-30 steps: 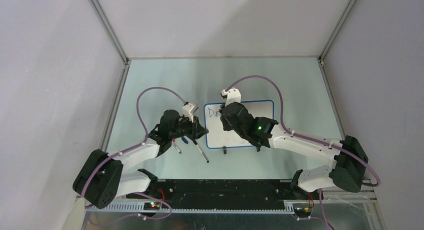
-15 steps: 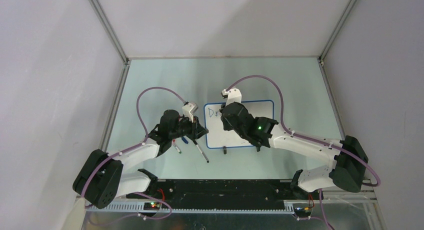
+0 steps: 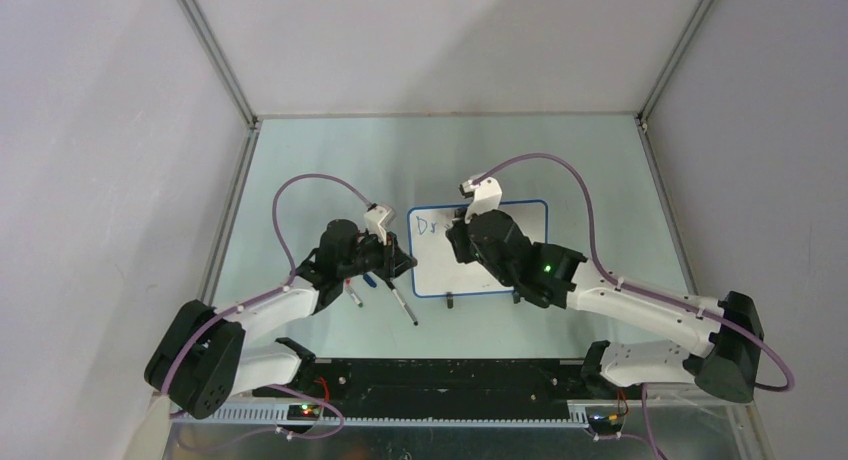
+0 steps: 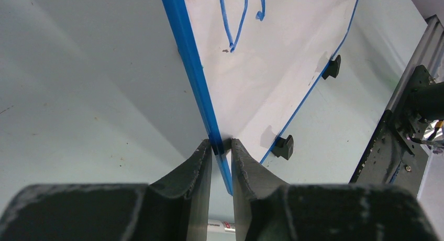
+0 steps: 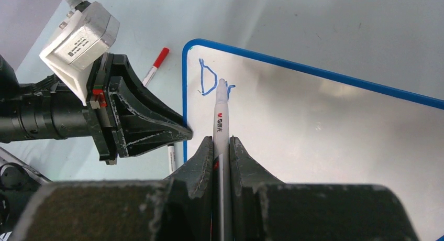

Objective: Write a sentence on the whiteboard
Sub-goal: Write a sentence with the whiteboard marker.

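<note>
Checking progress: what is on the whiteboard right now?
Blue letters "Dr" in one corner, the marker tip at them. The left gripper pinches its rim. In the top view the right arm covers the whiteboard's middle.

On table point(image 3: 600, 180), whiteboard point(image 3: 425, 270); left gripper point(image 4: 220, 145) at its left edge, right gripper point(image 5: 221, 144) with marker point(image 5: 220, 115) above it.

From above, my right arm point(image 3: 505, 248) is covering the middle of the whiteboard point(image 3: 432, 270), so I'm reading only small blue strokes point(image 3: 430, 221) at its ten o'clock. On the left wrist view, those strokes are running off at twelve o'clock.
</note>
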Tool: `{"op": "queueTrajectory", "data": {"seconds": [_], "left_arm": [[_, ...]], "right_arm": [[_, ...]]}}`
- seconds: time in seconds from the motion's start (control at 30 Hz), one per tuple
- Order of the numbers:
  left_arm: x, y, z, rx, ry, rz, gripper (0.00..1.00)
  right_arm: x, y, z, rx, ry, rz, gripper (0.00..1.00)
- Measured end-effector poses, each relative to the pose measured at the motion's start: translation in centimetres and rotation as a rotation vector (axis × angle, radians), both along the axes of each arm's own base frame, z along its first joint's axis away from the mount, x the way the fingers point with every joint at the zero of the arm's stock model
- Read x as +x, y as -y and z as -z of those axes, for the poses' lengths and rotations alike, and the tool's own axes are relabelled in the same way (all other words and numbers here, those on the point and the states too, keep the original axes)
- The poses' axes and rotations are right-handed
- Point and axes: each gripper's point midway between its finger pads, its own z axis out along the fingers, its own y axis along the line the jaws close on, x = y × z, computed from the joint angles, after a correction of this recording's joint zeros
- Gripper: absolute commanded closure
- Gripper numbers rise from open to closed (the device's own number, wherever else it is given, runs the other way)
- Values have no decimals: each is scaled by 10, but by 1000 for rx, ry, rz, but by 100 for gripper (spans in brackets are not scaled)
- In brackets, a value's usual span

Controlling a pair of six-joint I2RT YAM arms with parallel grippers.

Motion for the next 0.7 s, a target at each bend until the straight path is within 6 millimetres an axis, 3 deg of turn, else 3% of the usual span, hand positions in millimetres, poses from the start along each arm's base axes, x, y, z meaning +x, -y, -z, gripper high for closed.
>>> {"op": "queueTrajectory", "data": {"seconds": [0.43, 0.7], "left_arm": [[0, 0, 0, 0, 0, 0, 76], [0, 0, 0, 0, 0, 0, 76]], "right_arm": [[4, 2, 23, -48, -27, 11, 100], [8, 4, 26, -54, -32, 24, 100]]}}
